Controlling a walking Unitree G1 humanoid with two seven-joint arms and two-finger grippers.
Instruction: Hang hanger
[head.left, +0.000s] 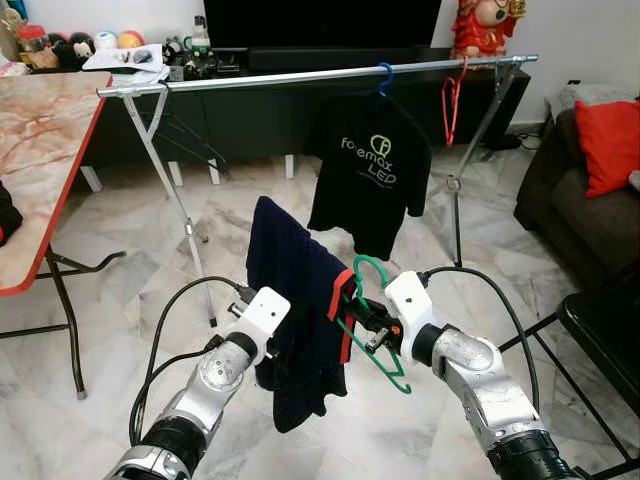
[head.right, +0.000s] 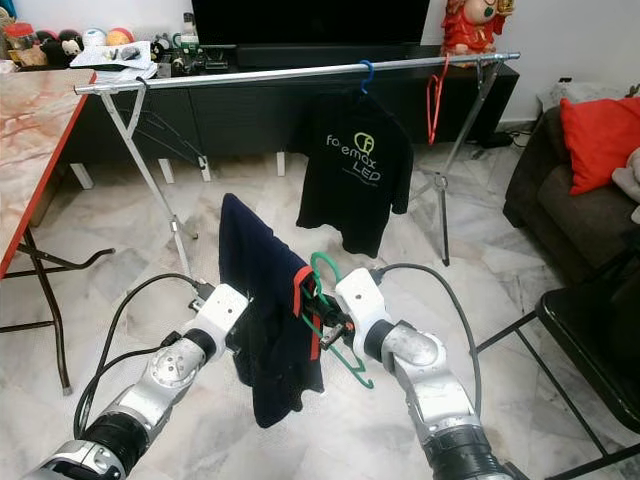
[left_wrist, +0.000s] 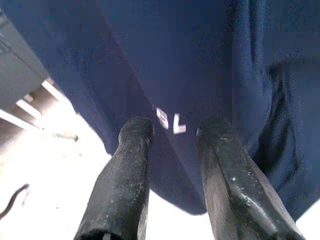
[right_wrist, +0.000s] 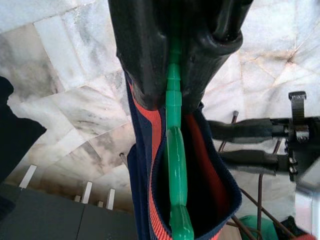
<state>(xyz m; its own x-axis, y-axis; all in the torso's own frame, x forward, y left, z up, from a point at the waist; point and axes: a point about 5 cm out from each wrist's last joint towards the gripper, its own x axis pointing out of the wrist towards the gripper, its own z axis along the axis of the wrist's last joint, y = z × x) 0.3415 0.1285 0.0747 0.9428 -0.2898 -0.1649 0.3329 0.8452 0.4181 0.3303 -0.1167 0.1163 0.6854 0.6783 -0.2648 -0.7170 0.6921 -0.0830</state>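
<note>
Right gripper fingers clamped on stiff green hanger; left gripper fingers apart against limp shirt. You grip below the hook.

We read pale lettering on the chest of the black T-shirt hanging from the rail: roughly "foremax" over "LED", under a round emblem, the middle letters unclear. On the navy garment in the left wrist view we see small white marks, not legible
</note>
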